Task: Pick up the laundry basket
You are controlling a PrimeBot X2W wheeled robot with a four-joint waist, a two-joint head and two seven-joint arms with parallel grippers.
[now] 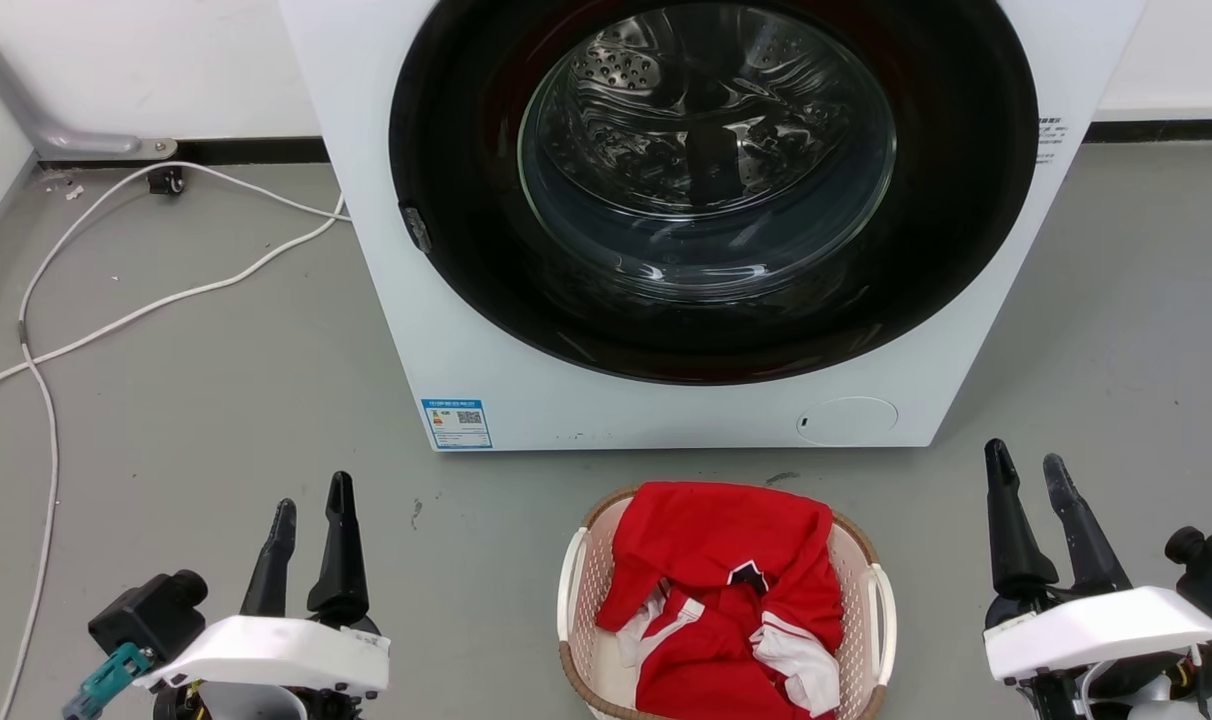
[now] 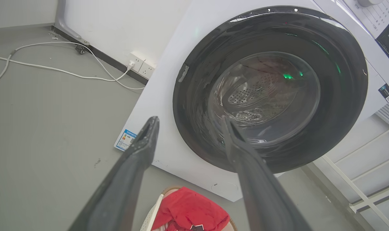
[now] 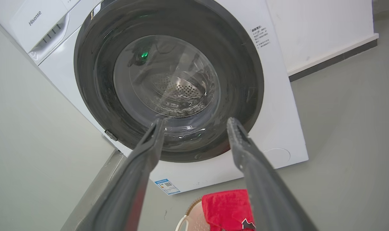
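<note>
Oval pale-pink perforated plastic laundry basket between left gripper and right gripper, touching neither, both finger pairs apart.

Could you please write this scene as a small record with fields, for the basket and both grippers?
laundry basket: on the floor before the washing machine, untouched
contents: red and white clothes
left gripper: open, empty, left of the basket
right gripper: open, empty, right of the basket
cable: white, on the floor at left
</note>
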